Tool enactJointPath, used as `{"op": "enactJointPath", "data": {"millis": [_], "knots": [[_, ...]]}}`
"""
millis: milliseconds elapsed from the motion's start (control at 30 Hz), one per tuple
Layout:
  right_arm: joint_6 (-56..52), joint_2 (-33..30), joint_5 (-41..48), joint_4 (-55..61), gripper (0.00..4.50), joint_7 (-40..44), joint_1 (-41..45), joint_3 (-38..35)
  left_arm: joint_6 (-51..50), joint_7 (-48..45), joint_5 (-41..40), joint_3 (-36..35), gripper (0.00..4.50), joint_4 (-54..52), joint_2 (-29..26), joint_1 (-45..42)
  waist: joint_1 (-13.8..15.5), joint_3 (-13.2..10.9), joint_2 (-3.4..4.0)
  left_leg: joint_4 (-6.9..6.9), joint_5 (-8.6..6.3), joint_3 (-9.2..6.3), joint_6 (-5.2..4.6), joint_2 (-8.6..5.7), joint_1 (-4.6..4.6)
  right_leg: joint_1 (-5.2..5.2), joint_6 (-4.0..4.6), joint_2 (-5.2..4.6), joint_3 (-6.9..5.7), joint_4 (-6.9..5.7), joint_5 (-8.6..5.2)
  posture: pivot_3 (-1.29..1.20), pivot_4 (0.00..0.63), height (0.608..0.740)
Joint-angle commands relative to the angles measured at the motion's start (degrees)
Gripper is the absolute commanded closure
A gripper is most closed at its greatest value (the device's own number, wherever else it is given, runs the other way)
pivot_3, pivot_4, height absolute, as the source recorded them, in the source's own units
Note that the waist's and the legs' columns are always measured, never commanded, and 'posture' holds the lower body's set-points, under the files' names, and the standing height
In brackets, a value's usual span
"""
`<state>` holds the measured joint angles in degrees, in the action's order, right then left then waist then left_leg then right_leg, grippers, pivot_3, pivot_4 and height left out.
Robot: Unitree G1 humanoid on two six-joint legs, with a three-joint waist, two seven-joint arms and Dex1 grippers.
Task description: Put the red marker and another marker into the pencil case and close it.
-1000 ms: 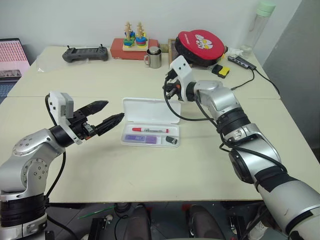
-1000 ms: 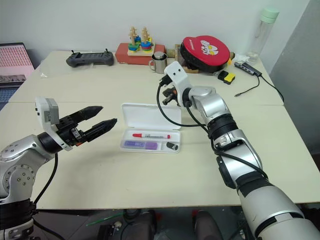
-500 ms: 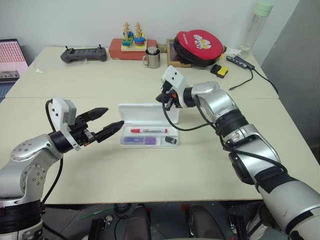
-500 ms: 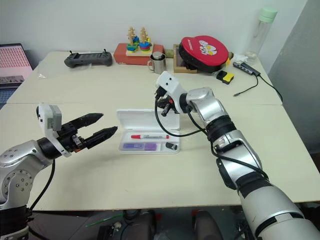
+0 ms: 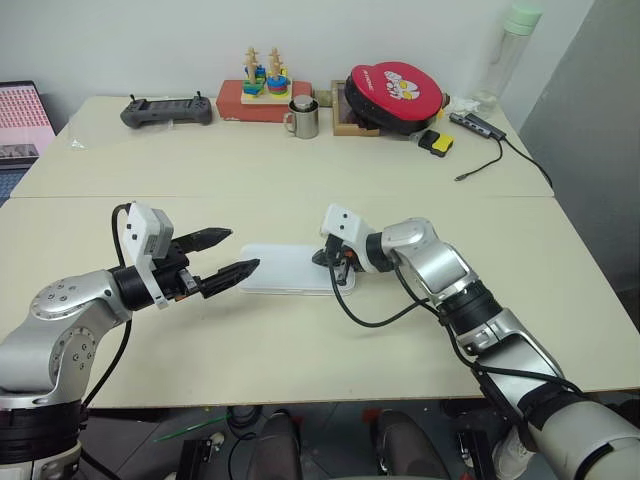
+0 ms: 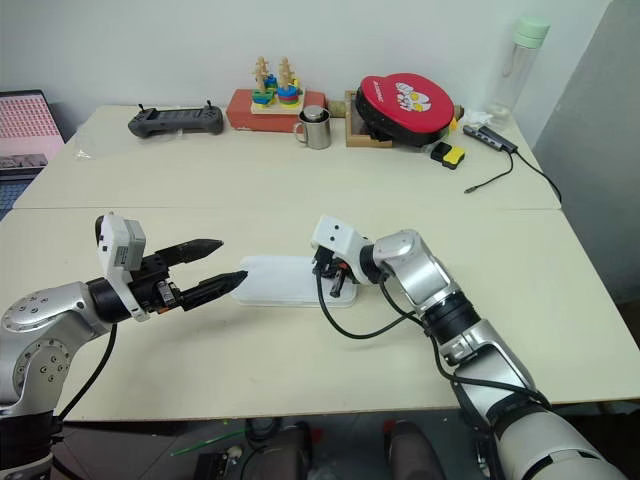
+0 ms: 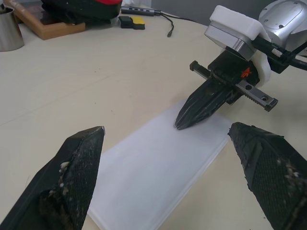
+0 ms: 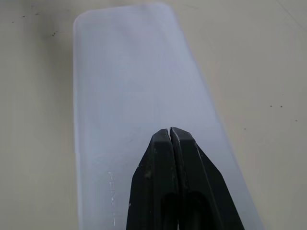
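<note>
the right gripper [image 5: 335, 262], fingers closed, presses the pencil case [image 5: 285, 270] lid's right end; the left gripper [image 5: 228, 254], fingers open, hovers at its left end.

A: List the items along the far edge of the bench [image 5: 300, 160].

B: Black handheld controller [image 5: 166, 108] at the left. Beside it, a red box [image 5: 262, 98] carrying a stacking toy [image 5: 262, 72], then a steel mug [image 5: 303, 117].

A: Farther right?

B: A red round case [image 5: 394, 92] on a wooden tray [image 5: 345, 112], a yellow-and-black block [image 5: 438, 143], a cabled hub [image 5: 478, 124], and a clear bottle [image 5: 512, 50].
</note>
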<state>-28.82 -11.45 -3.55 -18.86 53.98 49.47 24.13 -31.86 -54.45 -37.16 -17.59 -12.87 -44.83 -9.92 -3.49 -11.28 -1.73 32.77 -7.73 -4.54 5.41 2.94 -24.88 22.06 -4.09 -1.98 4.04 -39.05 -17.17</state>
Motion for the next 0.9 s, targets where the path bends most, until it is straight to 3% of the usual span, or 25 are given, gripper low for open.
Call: {"op": "enactJointPath", "data": {"millis": [33, 333, 467, 633, 733, 900], "knots": [[-2.54, -0.76, -2.05, 0.75, 4.47, -1.33, -4.31, 2.73, 0.83, -0.57, 0.10, 0.28, 0.00, -0.62, -0.82, -1.64, 0.08, 0.04, -0.04, 0.00, 0.00, -0.01, 0.00, 0.00, 0.00, -0.02, -0.02, 0.00, -0.01, 0.00, -0.01, 0.00, 0.150, 0.740], [-6.41, -1.06, 0.54, 5.01, 4.47, -2.68, -7.74, -0.42, 1.98, 2.69, 3.20, 2.17, 0.00, 4.06, 0.83, -4.51, 0.15, 0.10, -0.09, 0.02, 0.00, -0.01, 0.00, 0.00, 0.07, -0.08, -0.12, 0.00, -0.01, 0.02, -0.06, 0.00, 0.150, 0.740], [-7.20, 1.54, 8.57, 10.30, 4.47, -4.89, -9.74, -10.54, 3.14, 8.22, 6.42, 1.90, 0.00, 8.88, 2.94, -7.87, 0.33, 0.12, -0.11, 0.03, 0.00, -0.05, 0.00, 0.00, 0.07, -0.11, -0.15, 0.00, -0.06, 0.01, -0.06, 0.00, 0.150, 0.740], [-12.07, -3.64, 16.05, 21.23, 4.47, -7.23, -17.10, -23.03, 3.93, 17.45, 10.57, 1.96, 0.00, 14.21, 7.55, -11.47, 1.51, 0.09, -0.11, 0.08, 0.00, -0.04, 0.00, -0.05, -0.03, -0.13, -0.16, -0.03, -0.03, 0.08, -0.01, 0.00, 0.150, 0.740], [-13.69, -6.42, 18.18, 24.87, 3.97, -10.11, -20.20, -28.72, 5.62, 17.63, 13.87, 2.54, 0.00, 18.40, 5.90, -10.95, 1.53, 0.09, -0.12, 0.04, 0.00, -0.02, 0.00, -0.06, -0.04, -0.09, -0.14, -0.05, -0.02, 0.09, -0.02, 0.00, 0.150, 0.740], [-16.11, -11.06, 20.43, 28.91, 2.56, -12.99, -22.60, -33.59, 7.26, 15.78, 15.23, 2.31, 0.00, 22.38, 3.91, -12.12, 0.88, 0.08, -0.10, -0.03, 0.00, -0.01, 0.00, -0.05, -0.04, -0.01, -0.08, -0.04, 0.00, 0.05, -0.03, 0.00, 0.150, 0.740]]}}
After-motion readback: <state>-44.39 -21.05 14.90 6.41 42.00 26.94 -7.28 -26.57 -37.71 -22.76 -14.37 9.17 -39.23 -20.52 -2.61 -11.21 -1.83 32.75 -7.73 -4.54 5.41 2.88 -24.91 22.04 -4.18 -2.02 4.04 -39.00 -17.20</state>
